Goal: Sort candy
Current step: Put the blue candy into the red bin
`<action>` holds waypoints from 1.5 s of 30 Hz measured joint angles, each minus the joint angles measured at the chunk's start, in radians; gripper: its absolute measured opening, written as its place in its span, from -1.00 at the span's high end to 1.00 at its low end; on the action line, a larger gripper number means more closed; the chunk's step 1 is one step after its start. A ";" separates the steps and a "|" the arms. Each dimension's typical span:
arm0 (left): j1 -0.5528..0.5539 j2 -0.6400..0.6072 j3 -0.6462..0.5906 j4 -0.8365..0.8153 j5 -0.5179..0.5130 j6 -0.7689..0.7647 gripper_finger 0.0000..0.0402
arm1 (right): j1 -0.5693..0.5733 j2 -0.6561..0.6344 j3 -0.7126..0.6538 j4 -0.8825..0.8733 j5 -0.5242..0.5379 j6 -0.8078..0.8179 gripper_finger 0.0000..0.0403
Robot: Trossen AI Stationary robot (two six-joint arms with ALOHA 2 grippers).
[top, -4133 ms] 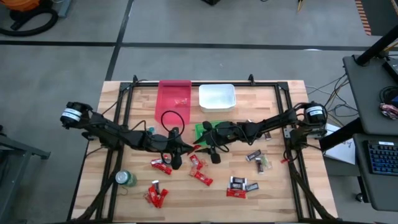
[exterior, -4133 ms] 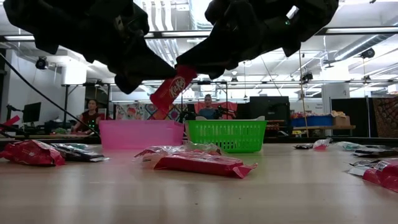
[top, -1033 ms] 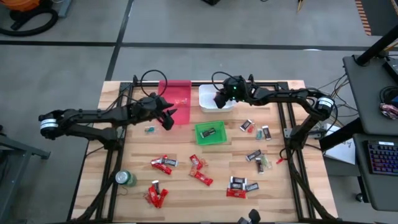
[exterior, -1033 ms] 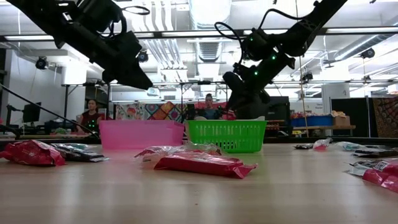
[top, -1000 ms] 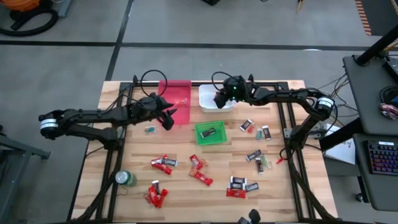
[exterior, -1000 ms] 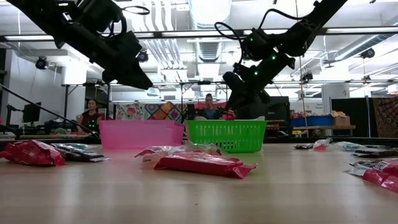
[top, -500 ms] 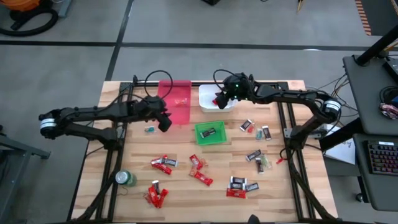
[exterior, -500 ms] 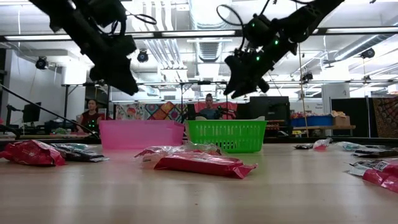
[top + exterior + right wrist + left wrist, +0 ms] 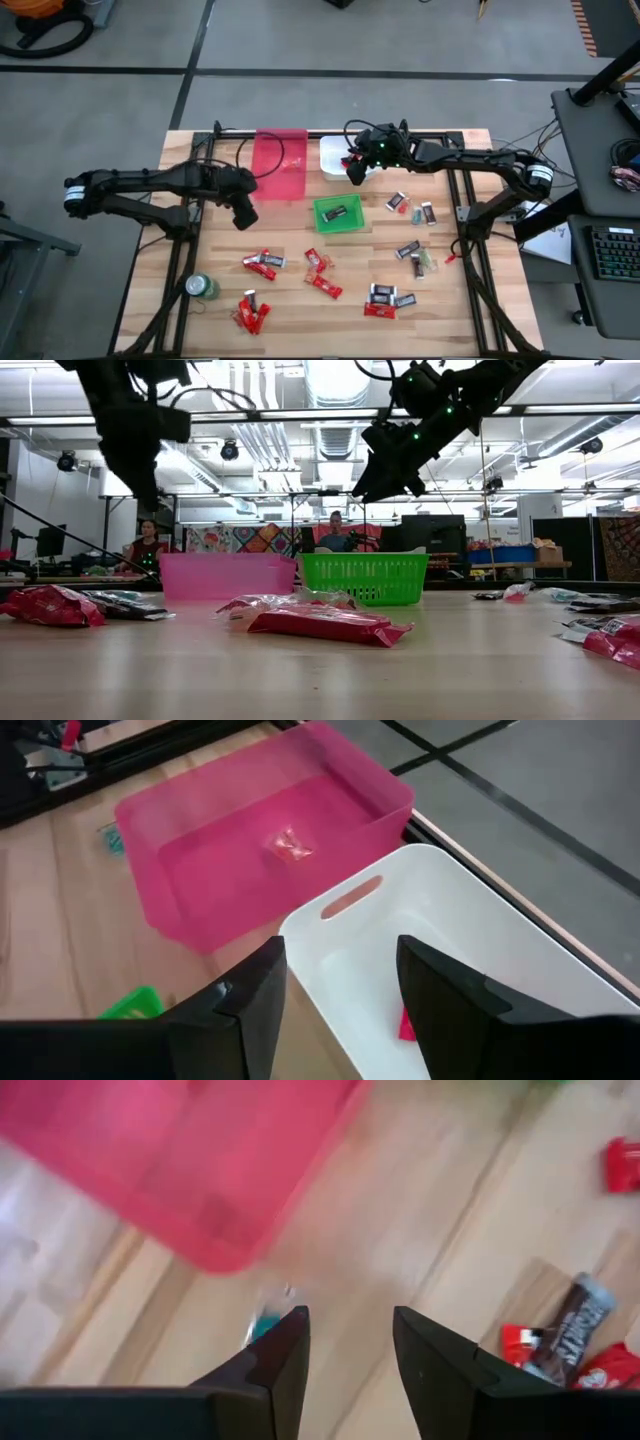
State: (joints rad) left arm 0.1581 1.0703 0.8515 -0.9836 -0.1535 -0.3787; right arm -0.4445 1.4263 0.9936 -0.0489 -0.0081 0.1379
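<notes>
Candy lies scattered on the table's near half: red pieces (image 9: pixel 260 263) (image 9: pixel 325 285) and dark pieces (image 9: pixel 408 250) (image 9: pixel 385 295). At the far side stand a pink bin and a white bin, with a green bin (image 9: pixel 340 212) in front of the white one. One red candy (image 9: pixel 290 843) lies in the pink bin, another (image 9: pixel 408 1025) in the white bin. My left gripper (image 9: pixel 243 215) (image 9: pixel 350 1320) hangs open, pointing down, over bare wood just near-left of the pink bin. My right gripper (image 9: pixel 355 172) (image 9: pixel 340 950) is open above the white bin's near edge, and neither gripper has anything between its fingers.
A green can (image 9: pixel 203 287) stands near the front left corner. A small teal wrapper (image 9: pixel 265 1323) lies on the wood under my left gripper. Black frame rails run along the table's left, right and far sides. Bare wood lies between the bins and the scattered candy.
My left gripper has drawn back from over the middle of the table toward the left and tipped steeply down. My right gripper has risen and moved toward the far side, above the white bin.
</notes>
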 joint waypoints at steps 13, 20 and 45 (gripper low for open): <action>-0.018 0.195 -0.019 -0.110 -0.030 -0.061 0.01 | 0.002 0.001 0.000 0.000 0.000 -0.017 0.10; -0.022 0.326 -0.042 -0.105 -0.067 -0.072 0.07 | 0.003 0.002 -0.001 -0.012 -0.001 -0.026 0.09; -0.019 0.400 -0.162 0.106 -0.178 -0.053 0.10 | 0.017 0.002 -0.001 -0.015 -0.026 -0.026 0.09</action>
State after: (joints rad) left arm 0.1388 1.4704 0.6890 -0.8774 -0.3313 -0.4318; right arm -0.4271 1.4284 0.9928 -0.0643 -0.0341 0.1116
